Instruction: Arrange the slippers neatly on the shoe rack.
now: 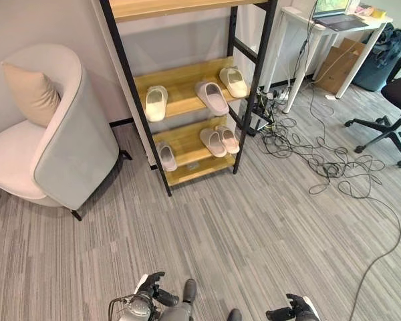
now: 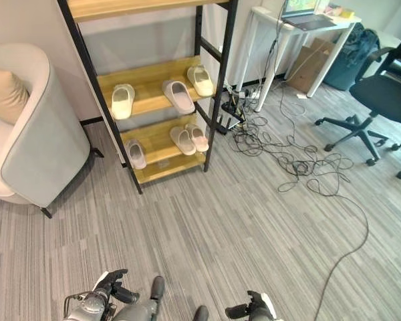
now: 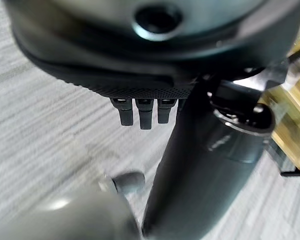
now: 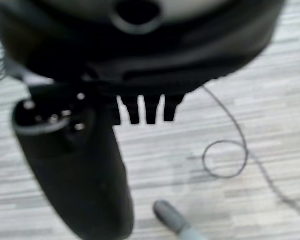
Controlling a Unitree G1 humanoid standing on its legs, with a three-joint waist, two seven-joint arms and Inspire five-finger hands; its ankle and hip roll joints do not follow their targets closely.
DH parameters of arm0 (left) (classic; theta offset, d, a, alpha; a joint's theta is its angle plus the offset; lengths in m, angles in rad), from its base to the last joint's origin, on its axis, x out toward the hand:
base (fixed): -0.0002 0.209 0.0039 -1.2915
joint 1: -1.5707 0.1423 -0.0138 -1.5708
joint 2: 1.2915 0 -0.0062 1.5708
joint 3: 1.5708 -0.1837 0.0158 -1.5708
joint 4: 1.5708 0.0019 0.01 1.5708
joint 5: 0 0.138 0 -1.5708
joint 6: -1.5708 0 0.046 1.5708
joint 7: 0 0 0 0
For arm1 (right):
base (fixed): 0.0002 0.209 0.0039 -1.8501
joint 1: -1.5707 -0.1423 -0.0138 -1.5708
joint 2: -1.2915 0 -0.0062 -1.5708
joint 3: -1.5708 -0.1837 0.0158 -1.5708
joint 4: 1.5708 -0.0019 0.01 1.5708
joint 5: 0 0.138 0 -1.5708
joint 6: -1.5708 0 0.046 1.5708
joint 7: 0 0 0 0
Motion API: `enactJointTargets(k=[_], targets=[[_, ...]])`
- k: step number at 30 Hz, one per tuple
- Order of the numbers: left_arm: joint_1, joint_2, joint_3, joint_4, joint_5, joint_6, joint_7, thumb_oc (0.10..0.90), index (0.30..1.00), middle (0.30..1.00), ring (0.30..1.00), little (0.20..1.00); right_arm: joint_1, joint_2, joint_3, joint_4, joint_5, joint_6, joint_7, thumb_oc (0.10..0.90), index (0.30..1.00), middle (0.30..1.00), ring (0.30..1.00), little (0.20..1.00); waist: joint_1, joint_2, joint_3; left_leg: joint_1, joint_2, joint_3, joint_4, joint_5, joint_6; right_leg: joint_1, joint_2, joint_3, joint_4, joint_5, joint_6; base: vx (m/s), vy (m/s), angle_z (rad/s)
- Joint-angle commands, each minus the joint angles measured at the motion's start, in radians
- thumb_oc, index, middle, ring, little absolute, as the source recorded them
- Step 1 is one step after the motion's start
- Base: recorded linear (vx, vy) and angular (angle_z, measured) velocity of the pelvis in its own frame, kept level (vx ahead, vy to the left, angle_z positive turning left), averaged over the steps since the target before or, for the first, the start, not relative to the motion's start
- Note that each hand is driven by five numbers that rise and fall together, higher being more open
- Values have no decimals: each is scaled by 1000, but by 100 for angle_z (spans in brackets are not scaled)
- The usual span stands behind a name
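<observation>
The shoe rack (image 1: 186, 85) of black frame and wooden shelves stands against the wall ahead. Its middle shelf carries a cream slipper (image 1: 155, 102) on the left, a lilac slipper (image 1: 212, 97) lying at an angle, and another cream slipper (image 1: 234, 81) on the right. On the bottom shelf lie a lilac slipper (image 1: 166, 156) and a pale pink pair (image 1: 220, 140). My left hand (image 1: 150, 289) and right hand (image 1: 295, 310) hang low over the carpet, far from the rack. Both are open and hold nothing, their fingers (image 3: 145, 112) (image 4: 150, 110) straight.
A pale armchair (image 1: 67, 140) with a beige cushion (image 1: 31, 92) stands left of the rack. Right of it are a white desk (image 1: 324, 30), a cardboard box (image 1: 339, 63), a black office chair (image 1: 394, 100) and tangled cables (image 1: 314, 157) on the grey carpet.
</observation>
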Motion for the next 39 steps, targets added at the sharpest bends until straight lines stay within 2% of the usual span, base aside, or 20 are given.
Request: enactJointTargets(k=[1, 5, 7, 8, 10, 11, 15, 19, 21, 23, 24, 26, 27, 29, 30, 31, 32, 35, 36, 39], targets=[[0, 17, -19, 4, -10, -18, 12, 800, 900, 900, 900, 900, -19, -17, -17, -44, -16, -29, -22, 800, 900, 900, 900, 900, 49, 1, -13, 1, -51, 22, -22, 15, 40, 55, 21, 68, 29, -27, 97, 312, 134, 9], [9, 30, -13, -3, -14, -16, 1, 800, 900, 900, 900, 900, -5, -13, -20, -39, -33, -26, -8, 800, 900, 900, 900, 900, 42, -10, -28, 61, -58, 19, -26, -16, 67, 32, -20, 53, 208, -26, 118, 256, 154, 1], [9, 30, -13, -3, -14, -16, 1, 800, 900, 900, 900, 900, -5, -13, -20, -39, -33, -26, -8, 800, 900, 900, 900, 900, 41, -10, -28, 61, -59, 19, -26, -16, 68, 30, -21, 53, 211, -27, 119, 114, 99, 10], [8, 38, -16, -20, -16, -17, -3, 800, 900, 900, 900, 900, -13, -16, -19, -41, -42, -25, -1, 800, 900, 900, 900, 900, 24, 1, -24, 102, -59, 4, -32, -34, 85, -38, -49, 57, 372, 33, 135, 220, 179, 21], [8, 50, -22, -35, -13, -18, 2, 800, 900, 900, 900, 900, -14, -13, -21, -42, -37, -24, -2, 800, 900, 900, 900, 900, -1, 33, -18, 155, -41, -21, -37, -58, 99, -132, -53, 68, 524, 67, 126, 296, 204, 13], [8, 50, -22, -35, -13, -18, 2, 800, 900, 900, 900, 900, -14, -14, -20, -42, -37, -24, -2, 800, 900, 900, 900, 900, -2, 32, -17, 156, -43, -22, -36, -58, 99, -132, -55, 68, 528, 64, 127, 248, 105, 9], [0, 53, -32, -56, -21, -25, -2, 800, 900, 900, 900, 900, -22, -12, -18, -48, -37, -29, -2, 800, 900, 900, 900, 900, -24, 36, -14, 217, -28, -46, -50, -94, 90, -181, -71, 38, 360, 38, 109, 247, -27, 33], [-25, 57, -39, -130, -37, -51, 16, 800, 900, 900, 900, 900, -17, -27, -34, -106, -26, -36, -15, 800, 900, 900, 900, 900, -75, 28, 3, 267, -18, -70, -50, -135, 66, -274, -78, 68, 92, 145, 154, 317, -116, 39], [-29, 60, -47, -158, -46, -61, 18, 800, 900, 900, 900, 900, -13, -37, -39, -137, -28, -40, -20, 800, 900, 900, 900, 900, -85, 24, 3, 284, -15, -74, -50, -153, 59, -268, -79, 61, 37, 167, 165, 339, -133, 106], [-16, 54, -56, -210, -50, -67, 19, 800, 900, 900, 900, 900, 4, -41, -37, -182, -35, -61, -25, 800, 900, 900, 900, 900, -93, -2, -23, 313, 16, -68, -50, -194, 33, -223, -71, 54, 26, 186, 160, 552, -261, 73], [-15, 54, -56, -210, -50, -66, 19, 800, 900, 900, 900, 900, 4, -41, -37, -182, -35, -61, -25, 800, 900, 900, 900, 900, -93, -1, -23, 314, 17, -69, -50, -195, 33, -222, -70, 53, 25, 185, 159, 474, -247, 14], [-9, 57, -64, -249, -61, -67, 8, 800, 900, 900, 900, 900, 5, -45, -31, -213, -35, -74, -28, 800, 900, 900, 900, 900, -89, 1, -25, 316, 58, -76, -38, -148, 6, -186, -39, 47, 20, 158, 143, 231, -135, 15], [-9, 57, -64, -249, -62, -67, 8, 800, 900, 900, 900, 900, 5, -45, -31, -213, -35, -74, -28, 800, 900, 900, 900, 900, -88, 1, -24, 318, 59, -76, -39, -148, 6, -185, -38, 47, 20, 157, 143, 108, -82, 12], [-16, 62, -70, -292, -76, -68, 9, 800, 900, 900, 900, 900, -3, -53, -30, -240, -23, -82, -33, 800, 900, 900, 900, 900, -80, -11, 0, 235, 63, -73, 88, -115, -10, -164, -34, 57, 14, 139, 130, 66, -111, -8], [-30, 72, -78, -330, -85, -74, 6, 800, 900, 900, 900, 900, -15, -64, -29, -262, -7, -88, -38, 800, 900, 900, 900, 900, -66, -30, 28, 152, 56, -64, 184, -80, -10, -150, -35, 64, 14, 127, 117, 42, -142, -15], [-32, 76, -84, -342, -85, -74, 4, 800, 900, 900, 900, 900, -20, -68, -28, -267, -4, -87, -40, 800, 900, 900, 900, 900, -60, -41, 37, 109, 59, -49, 220, -78, -2, -144, -40, 63, 14, 119, 110, 150, -181, 1], [-38, 76, -92, -361, -92, -69, 2, 800, 900, 900, 900, 900, -22, -72, -23, -278, 4, -88, -39, 800, 900, 900, 900, 900, -53, -52, 33, 65, 56, -31, 208, -113, 13, -137, -42, 50, 14, 100, 111, 134, -112, -3], [-32, 75, -91, -377, -89, -68, 2, 800, 900, 900, 900, 900, -20, -80, -19, -289, -2, -95, -36, 800, 900, 900, 900, 900, -49, -47, 19, 70, 36, -24, 131, -130, 23, -120, -38, 37, 14, 80, 117, 264, -30, 24], [-27, 75, -86, -379, -86, -67, -1, 800, 900, 900, 900, 900, -25, -84, -12, -287, -5, -95, -30, 800, 900, 900, 900, 900, -38, -35, 11, 43, 9, -9, 63, -87, 24, -100, -21, 29, 14, 57, 114, 136, 17, 33], [-13, 80, -80, -390, -82, -67, -6, 800, 900, 900, 900, 900, -28, -84, -8, -290, -11, -98, -25, 800, 900, 900, 900, 900, -29, -22, 5, 49, -9, 2, 5, -56, 32, -79, 4, 35, 14, 33, 106, 179, 24, 37]])
